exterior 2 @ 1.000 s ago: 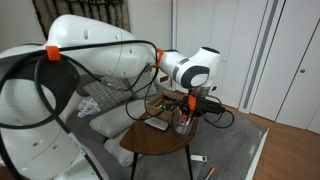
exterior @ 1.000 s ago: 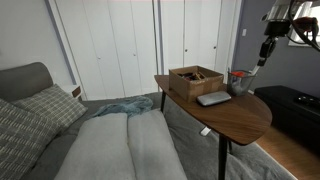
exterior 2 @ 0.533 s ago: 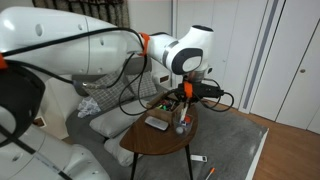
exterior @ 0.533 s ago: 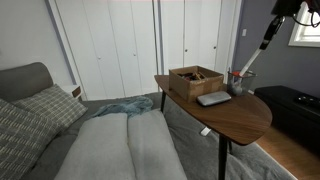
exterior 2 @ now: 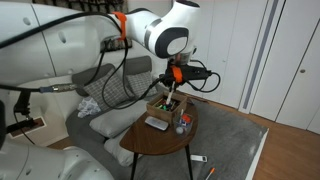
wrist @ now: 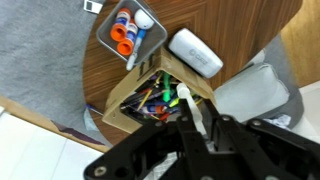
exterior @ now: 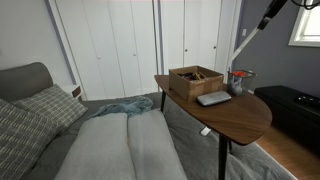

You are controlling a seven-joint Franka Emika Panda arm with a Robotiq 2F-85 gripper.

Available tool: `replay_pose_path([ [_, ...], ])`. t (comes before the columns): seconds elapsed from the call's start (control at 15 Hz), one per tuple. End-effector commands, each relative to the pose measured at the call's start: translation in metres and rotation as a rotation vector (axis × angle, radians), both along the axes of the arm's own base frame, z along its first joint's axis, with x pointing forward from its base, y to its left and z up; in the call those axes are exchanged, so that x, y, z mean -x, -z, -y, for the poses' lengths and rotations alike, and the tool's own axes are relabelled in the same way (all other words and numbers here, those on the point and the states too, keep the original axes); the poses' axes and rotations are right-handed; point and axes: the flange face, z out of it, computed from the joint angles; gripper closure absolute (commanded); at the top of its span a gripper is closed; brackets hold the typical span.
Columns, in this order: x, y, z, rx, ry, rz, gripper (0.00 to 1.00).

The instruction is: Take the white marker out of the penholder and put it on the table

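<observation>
The oval table (exterior: pixel 240 122) carries a shallow cardboard box (exterior: pixel 195 79) at the left. The wrist view shows it full of coloured pens. A flat grey slab (exterior: pixel 213 98) lies just beside it. Further right stands the penholder (exterior: pixel 238 80), holding orange-capped glue sticks and a blue pen. High above it, the gripper (exterior: pixel 266 19) has its jaws clamped on the white marker (exterior: pixel 255 31), which hangs slanted in the air.

Cardboard box (exterior: pixel 195 80) beside grey slab (exterior: pixel 213 98); checked pillow (exterior: pixel 45 105) on grey couch (exterior: pixel 120 150).
</observation>
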Motion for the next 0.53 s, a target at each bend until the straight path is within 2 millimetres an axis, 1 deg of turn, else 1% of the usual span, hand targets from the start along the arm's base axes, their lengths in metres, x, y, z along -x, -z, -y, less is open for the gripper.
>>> replay_pose_path([
  [0.0,0.007,0.005,-0.003,-0.149,-0.119,-0.066,0.96],
  [0.07,0.008,0.012,-0.002,-0.193,-0.13,-0.104,0.96],
  [0.2,0.013,0.035,0.009,-0.261,-0.12,-0.176,0.96],
  [0.27,0.016,0.047,0.016,-0.298,-0.12,-0.204,0.96],
  [0.4,0.025,0.07,0.04,-0.331,-0.059,-0.25,0.96],
  [0.47,0.018,0.055,0.025,-0.276,-0.077,-0.228,0.82],
])
